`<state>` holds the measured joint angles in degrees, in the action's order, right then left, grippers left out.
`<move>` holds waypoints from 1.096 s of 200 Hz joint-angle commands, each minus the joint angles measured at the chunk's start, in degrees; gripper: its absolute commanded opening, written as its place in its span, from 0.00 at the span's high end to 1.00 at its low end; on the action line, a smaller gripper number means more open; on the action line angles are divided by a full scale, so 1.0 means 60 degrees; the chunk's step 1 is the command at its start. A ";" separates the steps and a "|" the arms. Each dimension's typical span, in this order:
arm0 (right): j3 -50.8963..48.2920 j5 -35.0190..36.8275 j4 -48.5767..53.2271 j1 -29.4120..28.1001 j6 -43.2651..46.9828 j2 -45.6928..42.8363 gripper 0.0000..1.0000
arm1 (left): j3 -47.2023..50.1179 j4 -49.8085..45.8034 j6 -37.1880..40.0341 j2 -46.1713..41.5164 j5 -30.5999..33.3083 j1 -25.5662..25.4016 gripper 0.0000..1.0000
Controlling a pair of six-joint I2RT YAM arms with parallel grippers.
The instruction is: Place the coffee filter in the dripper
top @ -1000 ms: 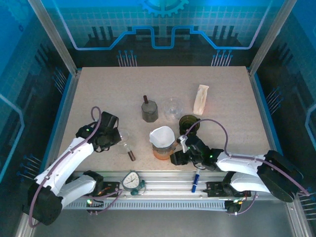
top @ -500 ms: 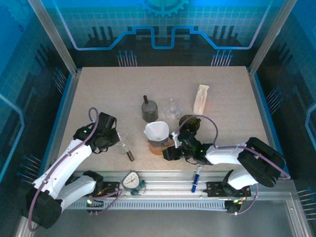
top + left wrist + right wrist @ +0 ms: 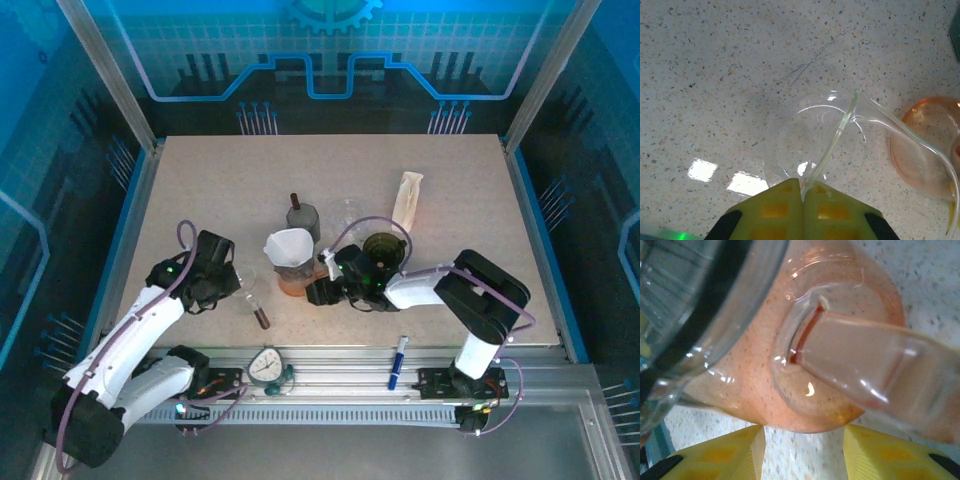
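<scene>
The white paper coffee filter (image 3: pixel 287 245) sits as an open cone in the orange see-through dripper (image 3: pixel 293 283) at the table's middle. My right gripper (image 3: pixel 318 290) reaches in from the right at table height. Its yellow fingertips (image 3: pixel 747 450) stand apart and bear on the near edge of the dripper's round base (image 3: pixel 765 375), so the right gripper (image 3: pixel 804 440) pushes it. Left of the dripper, my left gripper (image 3: pixel 232 283) is shut on the thin rim of a clear glass vessel (image 3: pixel 835 115). The left gripper (image 3: pixel 802 187) has its pads pressed together, and the dripper (image 3: pixel 930 145) shows to its right.
A dark grey cup with a brown stick (image 3: pixel 303 217), a clear glass (image 3: pixel 348 215) and a dark green cup (image 3: pixel 382 248) stand just behind the dripper. A white packet (image 3: pixel 407 198) lies at the back right. A blue pen (image 3: pixel 397 355) and a dial (image 3: pixel 266 365) sit near the front.
My right gripper has travelled left and a little away from the front edge, and the dripper with the filter has come along, ending closer to the left gripper's glass. The left arm hardly moved.
</scene>
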<state>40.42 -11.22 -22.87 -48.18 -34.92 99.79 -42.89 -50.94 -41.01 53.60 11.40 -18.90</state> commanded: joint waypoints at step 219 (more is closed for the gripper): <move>0.4086 0.0536 0.0161 0.0040 -0.1065 0.3042 0.52 | 0.0251 0.0604 -0.0108 -0.0102 -0.0167 0.0112 1.00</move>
<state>68.12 -9.19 -21.06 -48.18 -39.72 120.55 -41.39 -50.24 -41.06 52.80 11.33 -18.85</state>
